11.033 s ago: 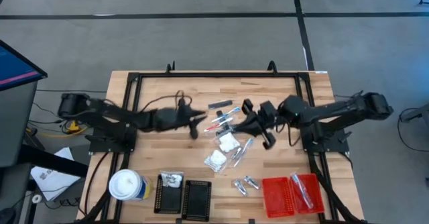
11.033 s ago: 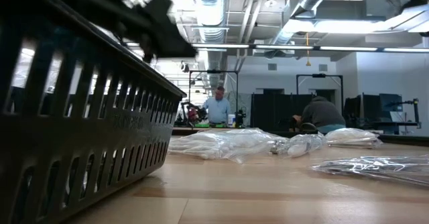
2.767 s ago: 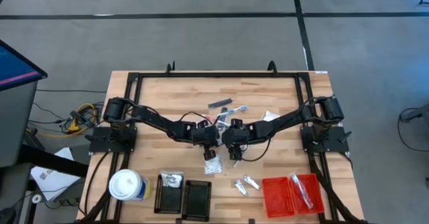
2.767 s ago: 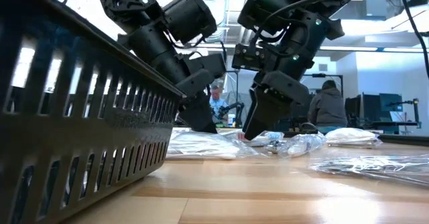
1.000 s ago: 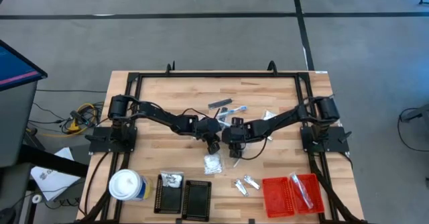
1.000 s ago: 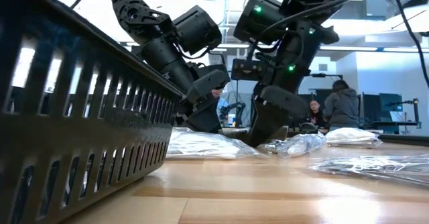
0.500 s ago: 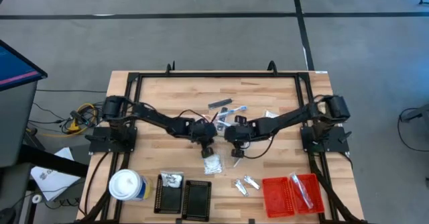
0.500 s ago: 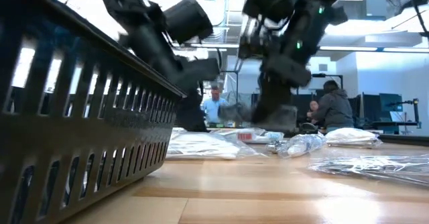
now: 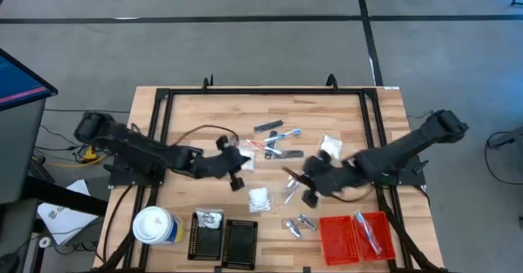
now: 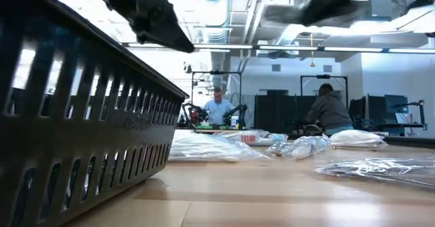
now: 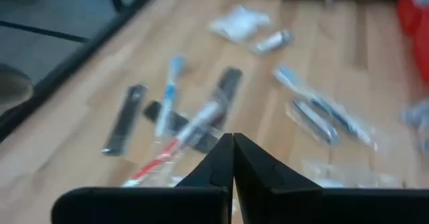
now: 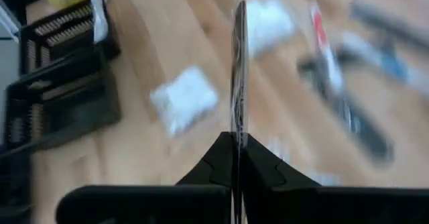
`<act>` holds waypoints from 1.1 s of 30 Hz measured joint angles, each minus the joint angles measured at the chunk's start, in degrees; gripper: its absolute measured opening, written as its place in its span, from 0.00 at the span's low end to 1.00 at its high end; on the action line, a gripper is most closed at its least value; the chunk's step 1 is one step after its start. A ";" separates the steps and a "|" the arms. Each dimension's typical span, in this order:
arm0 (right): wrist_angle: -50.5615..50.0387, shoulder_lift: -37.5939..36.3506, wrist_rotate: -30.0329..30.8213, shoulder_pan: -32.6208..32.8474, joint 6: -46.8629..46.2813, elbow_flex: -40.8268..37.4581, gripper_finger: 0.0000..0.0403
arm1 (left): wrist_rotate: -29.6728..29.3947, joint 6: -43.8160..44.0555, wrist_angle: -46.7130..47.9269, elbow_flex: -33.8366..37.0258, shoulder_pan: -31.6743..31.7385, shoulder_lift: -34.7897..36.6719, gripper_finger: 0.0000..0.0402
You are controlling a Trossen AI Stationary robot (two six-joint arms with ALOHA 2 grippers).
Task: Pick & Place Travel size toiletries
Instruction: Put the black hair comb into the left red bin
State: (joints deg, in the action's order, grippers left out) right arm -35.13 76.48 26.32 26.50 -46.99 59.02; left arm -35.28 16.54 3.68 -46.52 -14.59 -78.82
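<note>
The toiletries (image 9: 274, 138) lie loose around the table's (image 9: 188, 118) middle, waiting to be sorted, judging by the trays along the front edge: two black trays (image 9: 222, 239) towards the left corner, a red tray (image 9: 339, 239) towards the right, all but the right-hand black one already holding an item. The right gripper (image 9: 304, 183) hangs above the table between the scatter and the red tray, fingers clenched on a thin dark strip (image 12: 238, 70) standing edge-on between them, probably bound for a tray. The left gripper (image 9: 239, 168) hovers left of centre, pinched closed; whether it carries anything cannot be told.
</note>
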 joint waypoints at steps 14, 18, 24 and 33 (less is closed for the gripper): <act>-19.47 13.51 -11.51 32.39 -63.49 9.11 0.00 | -0.33 1.48 -7.25 7.00 0.28 8.97 0.00; -28.92 19.98 -12.51 34.73 -67.09 18.07 0.00 | -0.30 1.48 -7.66 7.00 -0.01 8.62 0.00; -32.61 25.70 -18.43 30.80 -61.75 21.27 0.00 | 0.92 1.50 -8.08 7.00 -0.13 8.62 0.00; -31.19 27.83 -23.34 25.80 -51.21 21.27 0.00 | 1.08 0.19 -8.11 6.95 -0.13 8.62 0.00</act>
State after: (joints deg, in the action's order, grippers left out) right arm -66.32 104.31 2.98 52.30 -98.21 80.29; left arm -34.20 16.73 -4.43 -39.57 -14.72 -70.19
